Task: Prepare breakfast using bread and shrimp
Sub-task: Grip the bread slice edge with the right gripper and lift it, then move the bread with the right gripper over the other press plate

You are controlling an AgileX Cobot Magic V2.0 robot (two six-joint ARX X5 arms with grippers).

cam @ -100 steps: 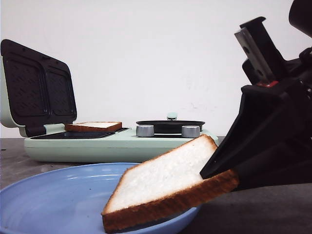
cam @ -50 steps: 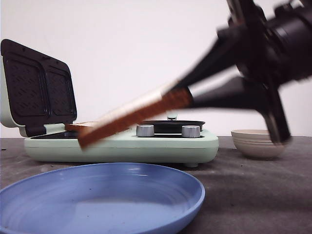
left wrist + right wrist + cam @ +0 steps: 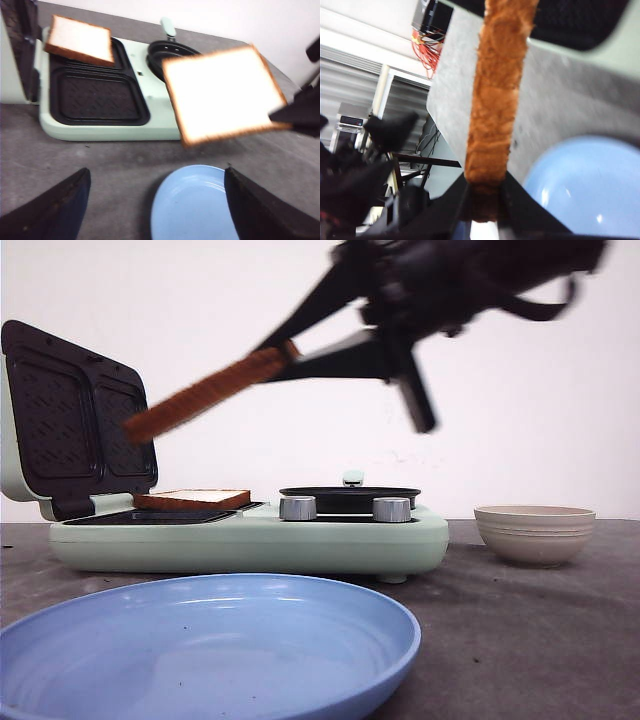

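Observation:
My right gripper [image 3: 290, 355] is shut on one slice of bread [image 3: 205, 393] and holds it high in the air, edge-on, above the mint-green sandwich maker [image 3: 250, 538]. In the left wrist view that slice [image 3: 222, 95] hangs flat above the table, and in the right wrist view [image 3: 501, 95] its brown crust runs up from the jaws. The other slice of bread [image 3: 192, 499] lies in the maker's far bay [image 3: 80, 40]. My left gripper [image 3: 155, 200] is open and empty above the blue plate [image 3: 195, 205]. No shrimp shows.
The maker's lid [image 3: 75, 420] stands open at the left. Its near bay [image 3: 95, 97] holds nothing. A black pan [image 3: 348, 498] sits on the maker's right half behind two silver knobs. A beige bowl [image 3: 533, 532] stands at the right. The blue plate [image 3: 210, 650] lies in front.
My right gripper has lifted the bread slice off the blue plate and swung it up and leftward over the sandwich maker. The plate is now bare.

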